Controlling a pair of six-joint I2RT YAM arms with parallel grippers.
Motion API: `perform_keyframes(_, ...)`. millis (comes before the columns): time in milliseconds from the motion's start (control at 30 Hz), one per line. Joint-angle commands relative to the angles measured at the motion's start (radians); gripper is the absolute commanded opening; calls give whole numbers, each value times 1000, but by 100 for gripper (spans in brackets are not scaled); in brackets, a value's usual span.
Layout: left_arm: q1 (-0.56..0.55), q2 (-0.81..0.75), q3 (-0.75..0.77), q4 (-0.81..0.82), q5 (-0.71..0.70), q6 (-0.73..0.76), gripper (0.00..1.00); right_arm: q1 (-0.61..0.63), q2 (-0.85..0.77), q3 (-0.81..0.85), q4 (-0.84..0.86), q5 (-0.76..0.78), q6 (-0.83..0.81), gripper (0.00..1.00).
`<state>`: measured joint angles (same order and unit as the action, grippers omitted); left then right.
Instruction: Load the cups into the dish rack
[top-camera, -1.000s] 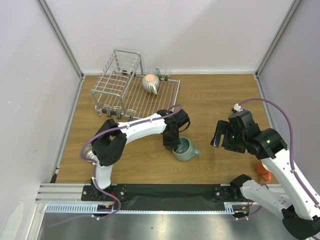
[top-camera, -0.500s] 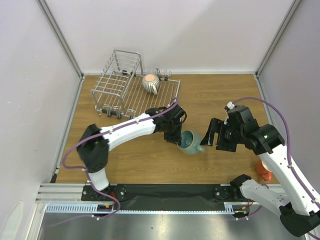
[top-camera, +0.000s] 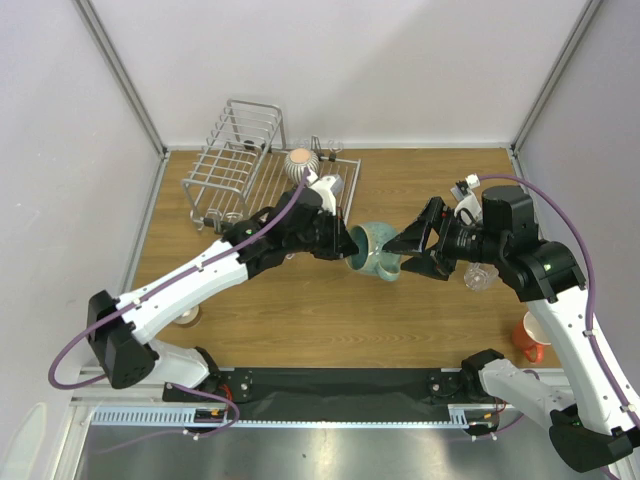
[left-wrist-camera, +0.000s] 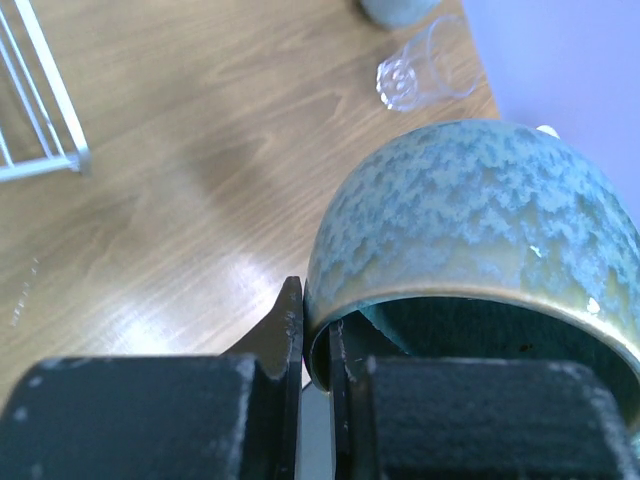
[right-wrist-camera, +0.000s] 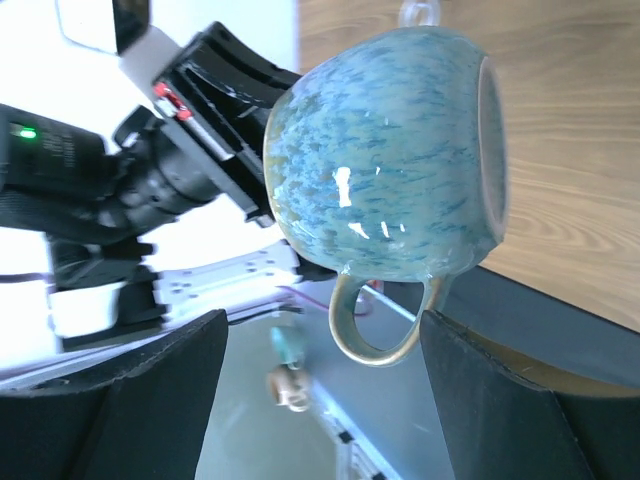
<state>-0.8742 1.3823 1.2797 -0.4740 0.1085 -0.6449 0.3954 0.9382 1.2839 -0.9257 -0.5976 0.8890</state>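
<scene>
My left gripper (top-camera: 345, 243) is shut on the rim of the teal mug (top-camera: 372, 250) and holds it on its side above the table, as the left wrist view (left-wrist-camera: 470, 215) shows. My right gripper (top-camera: 412, 245) is open at the mug's far side. In the right wrist view its fingers (right-wrist-camera: 150, 400) stand on either side of the mug's handle (right-wrist-camera: 385, 325) without touching it. The dish rack (top-camera: 235, 170) stands at the back left with a ribbed cup (top-camera: 302, 167) on its tray. A clear glass (top-camera: 477, 275) lies under my right arm.
An orange-red cup (top-camera: 530, 340) sits at the front right edge. A cream cup (top-camera: 185, 318) shows partly under my left arm. A grey cup (left-wrist-camera: 400, 10) stands beyond the glass (left-wrist-camera: 420, 75) in the left wrist view. Walls enclose the table.
My left arm lifted the teal mug off the table, carried it slightly back and tipped it sideways. My right gripper swung left to the mug's handle.
</scene>
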Motion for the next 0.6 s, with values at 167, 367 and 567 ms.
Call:
perform_keyframes(167, 56, -129, 15, 271, 46, -7, 0, 3, 24, 35, 105, -146, 68, 84)
perform_keyframes(367, 64, -137, 13, 299, 53, -15, 0, -1, 56, 110, 85, -171, 32, 82)
perform_keyframes(567, 69, -134, 36, 293, 48, -16, 0, -1, 73, 161, 39, -162, 7, 82)
